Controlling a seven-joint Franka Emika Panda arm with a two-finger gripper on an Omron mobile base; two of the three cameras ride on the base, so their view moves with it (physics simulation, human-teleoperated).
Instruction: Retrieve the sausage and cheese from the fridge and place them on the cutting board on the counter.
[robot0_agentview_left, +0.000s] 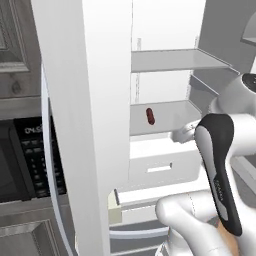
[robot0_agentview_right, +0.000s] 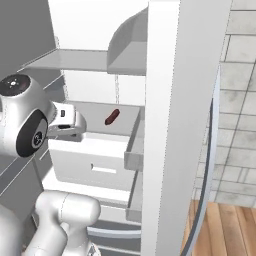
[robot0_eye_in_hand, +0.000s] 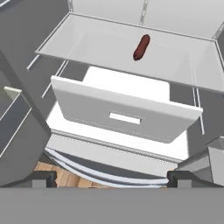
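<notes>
Inside the open fridge the sausage lies alone on the middle shelf above a white drawer, the gripper hangs before it spread wide and empty, so I'd say nothing is fetched yet.

Fridge: smooth matt door panels in silver-grey with a white, plastic-looking interior, its shelf a clear glass-like sheet and its drawer a plain white smooth-faced box. Sausage: dark red-brown skin, smooth, with a faint sheen; microwave: glossy black front set among grey matt panelled cabinet fronts. Wall: pale grey tile, matt, with visible grout lines; floor: warm brown wood planks with a light grain; gripper: dark matt fingertips.
</notes>
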